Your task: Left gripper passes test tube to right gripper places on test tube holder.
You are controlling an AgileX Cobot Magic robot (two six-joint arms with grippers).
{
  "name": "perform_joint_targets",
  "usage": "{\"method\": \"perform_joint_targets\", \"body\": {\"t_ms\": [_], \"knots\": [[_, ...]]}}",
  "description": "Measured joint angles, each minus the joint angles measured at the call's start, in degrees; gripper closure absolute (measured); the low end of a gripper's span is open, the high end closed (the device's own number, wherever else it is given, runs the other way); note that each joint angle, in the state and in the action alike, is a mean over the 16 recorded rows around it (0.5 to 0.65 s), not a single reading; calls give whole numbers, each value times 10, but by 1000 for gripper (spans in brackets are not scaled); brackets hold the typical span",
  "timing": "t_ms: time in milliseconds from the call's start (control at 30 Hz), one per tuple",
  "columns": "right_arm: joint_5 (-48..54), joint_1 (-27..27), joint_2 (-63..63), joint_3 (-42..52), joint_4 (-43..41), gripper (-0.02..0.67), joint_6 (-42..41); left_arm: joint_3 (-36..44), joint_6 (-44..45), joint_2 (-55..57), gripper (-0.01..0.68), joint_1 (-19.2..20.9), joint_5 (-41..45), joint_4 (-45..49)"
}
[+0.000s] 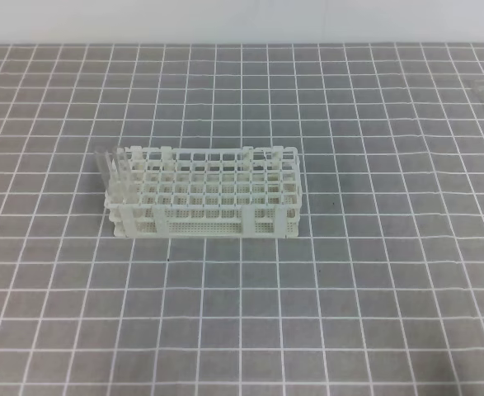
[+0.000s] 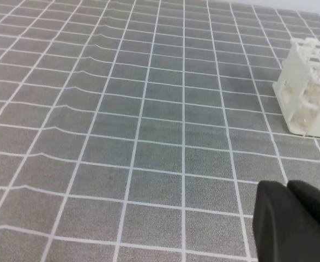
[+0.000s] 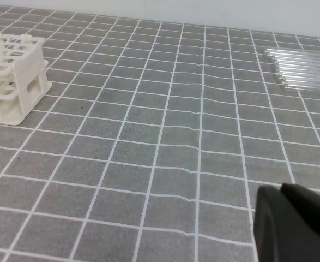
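Both pincers shut, nothing in either: left pincer [image 2: 282, 199] low over the table [image 2: 121, 136], right pincer [image 3: 279, 204] likewise. Rack [image 1: 204, 194] sits mid-table w/ clear tubes [image 1: 110, 169] already upright at its left end. Spare tubes [image 3: 301, 68] lie far right. To do this well, I'd open the left wide, come down square over one tube, grip near mid-length so the right has room to take it.

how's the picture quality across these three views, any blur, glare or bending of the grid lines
Exterior high: even flat light, faint shadows, soft overall; test tube holder readable. Left wrist: grid lines kink along cloth wrinkles, left gripper blurred. Right wrist: test tubes glint faintly, right gripper out of focus.
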Motion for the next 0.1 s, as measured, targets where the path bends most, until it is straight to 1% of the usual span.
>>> {"method": "perform_joint_targets", "body": {"t_ms": [100], "knots": [[0, 0, 0, 0, 0, 663, 0, 0, 0, 1, 675, 0, 0, 0]]}}
